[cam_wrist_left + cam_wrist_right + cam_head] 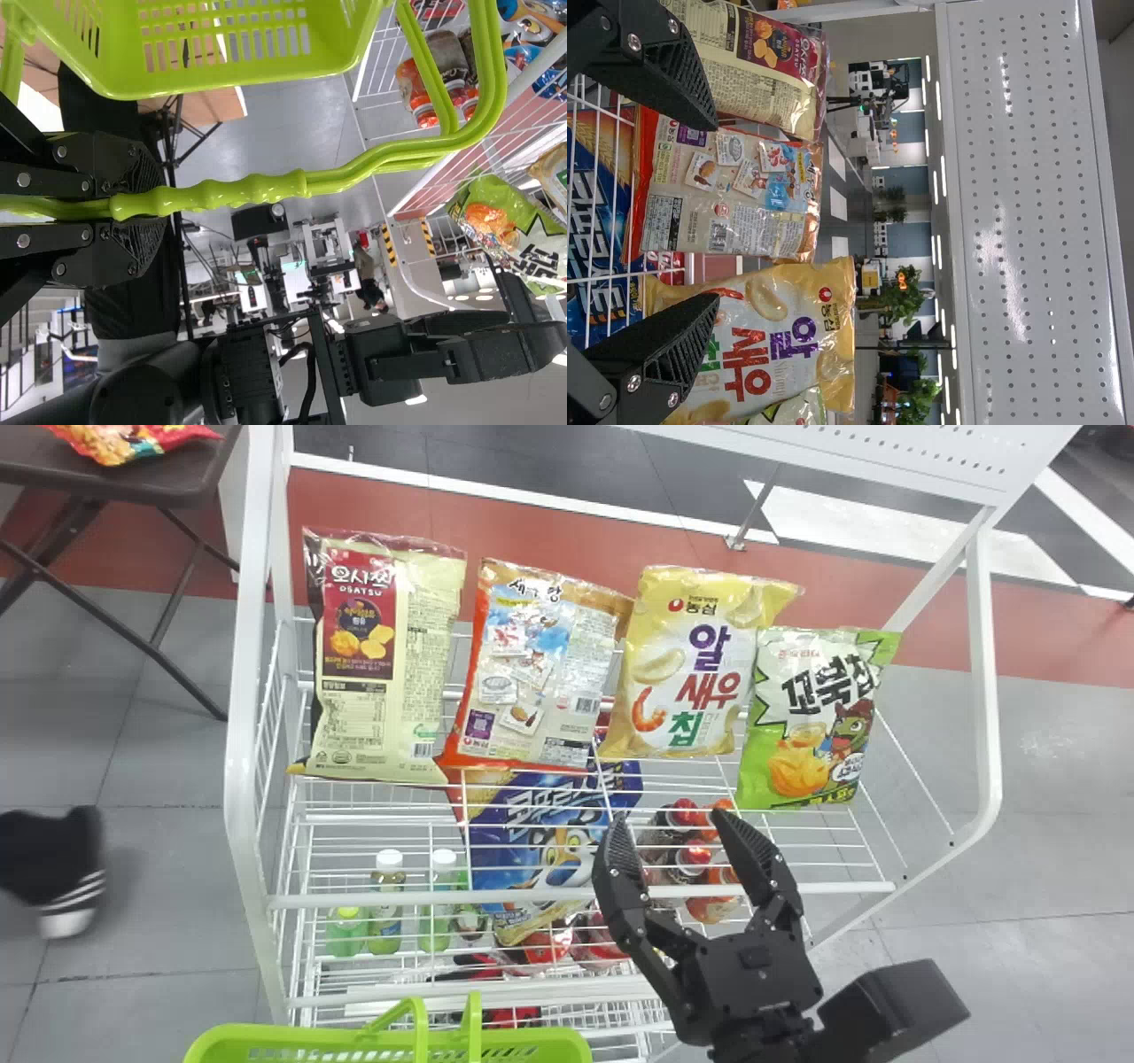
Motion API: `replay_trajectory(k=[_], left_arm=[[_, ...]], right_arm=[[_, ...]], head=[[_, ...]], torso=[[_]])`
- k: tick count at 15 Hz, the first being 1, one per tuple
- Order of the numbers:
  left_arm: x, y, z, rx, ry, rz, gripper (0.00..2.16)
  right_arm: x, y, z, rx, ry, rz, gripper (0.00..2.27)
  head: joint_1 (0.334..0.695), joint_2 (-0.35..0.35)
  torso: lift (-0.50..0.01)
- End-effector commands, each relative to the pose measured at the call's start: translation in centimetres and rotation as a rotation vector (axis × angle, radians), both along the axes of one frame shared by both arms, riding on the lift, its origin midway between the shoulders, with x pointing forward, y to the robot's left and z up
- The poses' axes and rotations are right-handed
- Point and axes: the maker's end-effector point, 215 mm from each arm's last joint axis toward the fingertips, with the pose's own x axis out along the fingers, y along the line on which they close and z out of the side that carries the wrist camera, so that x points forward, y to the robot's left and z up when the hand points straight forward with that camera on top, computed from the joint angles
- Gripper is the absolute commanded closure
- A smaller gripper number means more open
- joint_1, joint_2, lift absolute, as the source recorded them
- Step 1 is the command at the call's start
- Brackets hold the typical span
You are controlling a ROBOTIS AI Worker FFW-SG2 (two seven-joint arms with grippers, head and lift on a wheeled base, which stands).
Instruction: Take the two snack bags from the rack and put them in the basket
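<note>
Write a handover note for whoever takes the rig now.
Left gripper: shut on the handle of the lime-green plastic basket.
Right gripper: open, empty, on the robot's side of the bags.
On the white wire rack, in a row: cream-and-maroon bag, orange-edged bag, yellow bag, green-and-white bag, all glossy.
Done: basket held by the rack; no bag gripped.
Left: bag two; which two, I can't tell.

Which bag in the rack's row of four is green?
The rightmost bag in the head view, just right of the yellow bag: the only one of the four with a green lower half.
</note>
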Motion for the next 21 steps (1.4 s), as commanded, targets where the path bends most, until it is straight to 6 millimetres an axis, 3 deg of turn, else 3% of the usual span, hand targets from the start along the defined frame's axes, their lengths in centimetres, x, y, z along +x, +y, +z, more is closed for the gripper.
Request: replay_trajectory(k=[1,10,12,16,18,21], left_arm=[[0.0,0.0,0.0,0.0,0.0,0.0,1.64],[-0.1,0.0,0.1,-0.001,0.002,-0.001,1.64],[-0.1,0.0,0.1,-0.003,0.002,-0.003,1.64],[-0.7,-0.3,-0.5,-0.003,0.021,-0.011,1.64],[-0.8,-0.8,-0.7,-0.006,0.027,-0.023,1.64],[-0.7,-0.8,-1.0,0.004,0.03,-0.036,1.64]], right_arm=[[0.0,0.0,0.0,0.0,-0.001,0.0,0.14],[0.2,0.0,0.1,-0.001,-0.002,0.001,0.14],[0.9,0.1,-0.7,-0.002,0.021,0.003,0.14],[4.6,0.6,-2.8,-0.008,0.079,0.014,0.14],[7.4,0.8,-3.5,-0.008,0.094,0.012,0.14],[10.9,1.8,-3.7,-0.003,0.1,0.024,0.14]], head=[[0.695,-0.35],[0.695,-0.35],[0.695,-0.35],[0.695,-0.35],[0.695,-0.35],[0.695,-0.35]], torso=[[-0.011],[-0.011],[-0.011],[-0.011],[-0.011],[-0.011]])
